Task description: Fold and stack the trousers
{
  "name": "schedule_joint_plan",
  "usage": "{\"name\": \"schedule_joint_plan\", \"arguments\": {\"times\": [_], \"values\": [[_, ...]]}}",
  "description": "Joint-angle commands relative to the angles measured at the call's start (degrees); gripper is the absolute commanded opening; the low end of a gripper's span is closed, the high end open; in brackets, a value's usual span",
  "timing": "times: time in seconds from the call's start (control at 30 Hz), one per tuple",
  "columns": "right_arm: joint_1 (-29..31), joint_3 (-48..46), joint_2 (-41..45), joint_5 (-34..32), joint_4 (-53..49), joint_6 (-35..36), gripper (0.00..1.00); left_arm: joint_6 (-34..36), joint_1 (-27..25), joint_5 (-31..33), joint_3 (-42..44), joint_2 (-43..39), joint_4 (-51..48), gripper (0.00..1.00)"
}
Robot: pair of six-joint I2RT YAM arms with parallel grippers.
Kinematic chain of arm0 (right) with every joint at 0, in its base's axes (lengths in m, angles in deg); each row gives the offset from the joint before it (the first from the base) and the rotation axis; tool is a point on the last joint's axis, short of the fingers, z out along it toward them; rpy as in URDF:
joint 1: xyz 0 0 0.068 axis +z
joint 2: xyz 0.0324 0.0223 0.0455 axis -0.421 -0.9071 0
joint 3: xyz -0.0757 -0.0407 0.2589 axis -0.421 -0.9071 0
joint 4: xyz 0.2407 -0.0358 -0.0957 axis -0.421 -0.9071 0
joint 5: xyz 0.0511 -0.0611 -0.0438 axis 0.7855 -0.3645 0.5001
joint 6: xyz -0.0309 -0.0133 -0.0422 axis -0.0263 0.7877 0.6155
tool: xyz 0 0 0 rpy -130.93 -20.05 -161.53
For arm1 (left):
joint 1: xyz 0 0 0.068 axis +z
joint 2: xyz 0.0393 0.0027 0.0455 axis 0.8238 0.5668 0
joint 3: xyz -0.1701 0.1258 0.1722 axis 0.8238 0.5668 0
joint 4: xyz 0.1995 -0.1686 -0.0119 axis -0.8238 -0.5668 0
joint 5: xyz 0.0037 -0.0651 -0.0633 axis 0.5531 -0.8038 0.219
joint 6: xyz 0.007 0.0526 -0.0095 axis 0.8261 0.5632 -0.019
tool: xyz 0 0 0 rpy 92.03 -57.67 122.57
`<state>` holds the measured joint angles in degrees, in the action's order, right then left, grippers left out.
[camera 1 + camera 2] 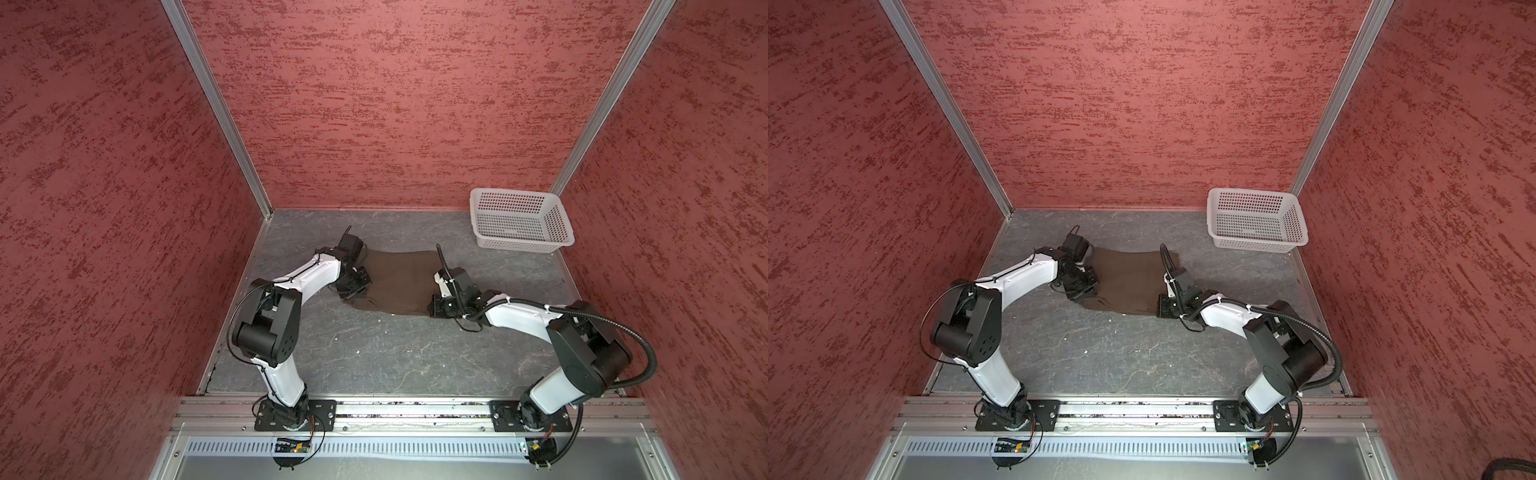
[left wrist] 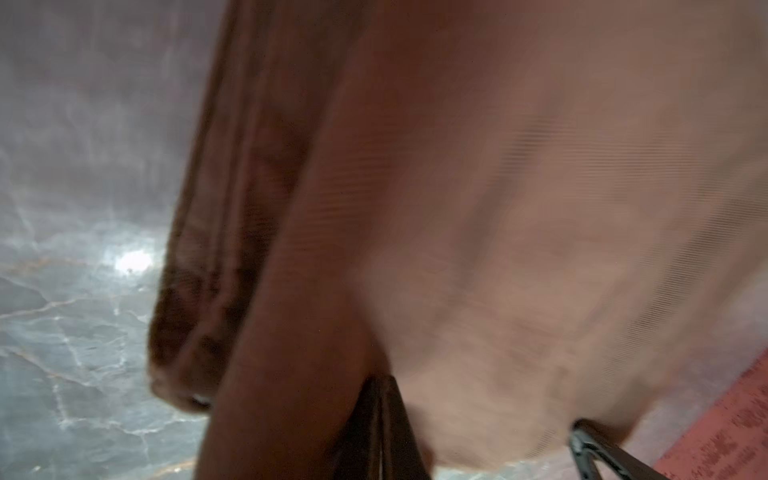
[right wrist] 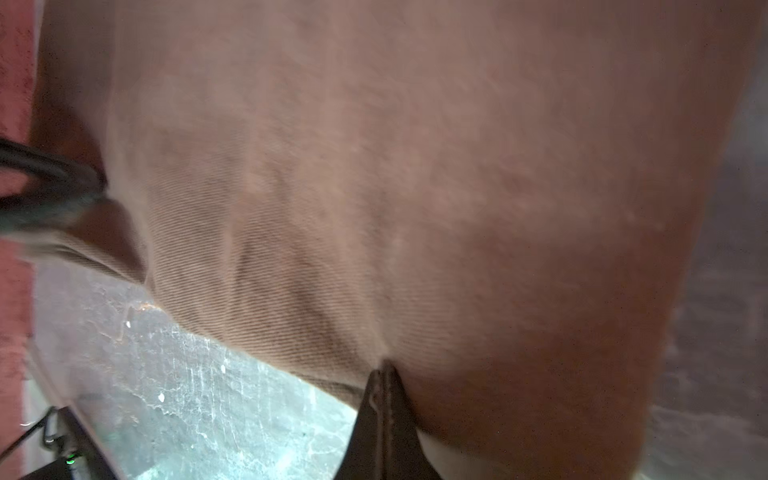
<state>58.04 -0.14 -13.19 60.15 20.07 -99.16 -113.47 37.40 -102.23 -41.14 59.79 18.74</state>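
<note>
Closest to the lens, the metal rail (image 1: 415,409) at the near edge carries both of my arm bases, left and right. Beyond it, on the grey marbled table (image 1: 374,357), the trousers (image 1: 395,282) lie as one dark brown, roughly rectangular pad in the middle of the surface, somewhat toward the far side; both top views agree (image 1: 1125,282). My left gripper (image 1: 352,294) sits on the pad's left edge toward the near corner, and my right gripper (image 1: 434,309) on its near right corner. Left wrist view: the left gripper (image 2: 380,399) has its jaws pressed together with brown cloth pinched between the tips, and a thick fold of layered fabric runs away from them over the table. Right wrist view: the right gripper (image 3: 384,374) is likewise closed on the trousers' edge, the cloth puckering at the tips. The left wrist view is blurred, but the right one shows the weave of the cloth. A white perforated basket (image 1: 519,245) stands in the far right corner, well apart from the trousers, and nothing shows inside it.
</note>
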Motion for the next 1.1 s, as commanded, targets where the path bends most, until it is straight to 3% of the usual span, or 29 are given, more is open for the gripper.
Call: {"name": "schedule_joint_plan", "arguments": {"times": [0.0, 0.2, 0.33, 0.5, 0.77, 0.93, 1.07], "values": [[-0.6, -3.8, -2.3, 2.3, 7.4, -4.4, 0.00, -1.4, 2.7, -0.7, 4.1, -0.6, 3.7, 0.07], [-1.0, -0.9, 1.1, 0.2, 1.5, -2.4, 0.00, -0.6, 5.8, -2.8, 5.5, -2.2, 3.0, 0.06], [-1.3, 5.2, 7.7, -3.3, -5.6, 2.9, 0.00, 1.7, 6.8, -2.4, -1.8, -3.6, -0.7, 0.09], [-4.0, 13.9, 9.4, -11.8, -12.1, 7.1, 0.00, 2.4, 6.7, -2.4, -13.2, 0.2, -2.2, 0.10], [-11.9, 19.3, -2.5, 1.9, -2.6, 3.8, 0.00, 2.0, 5.9, -0.7, -23.6, 9.6, -1.5, 0.09], [-14.0, 20.6, -11.7, 9.5, 6.8, -0.2, 0.00, 2.5, 7.2, 0.0, -24.2, 14.8, 0.1, 0.09], [-14.5, 21.6, -18.6, 11.8, 8.4, -2.1, 0.00, 2.3, 8.8, -0.9, -21.4, 16.4, 1.5, 0.09]]}}
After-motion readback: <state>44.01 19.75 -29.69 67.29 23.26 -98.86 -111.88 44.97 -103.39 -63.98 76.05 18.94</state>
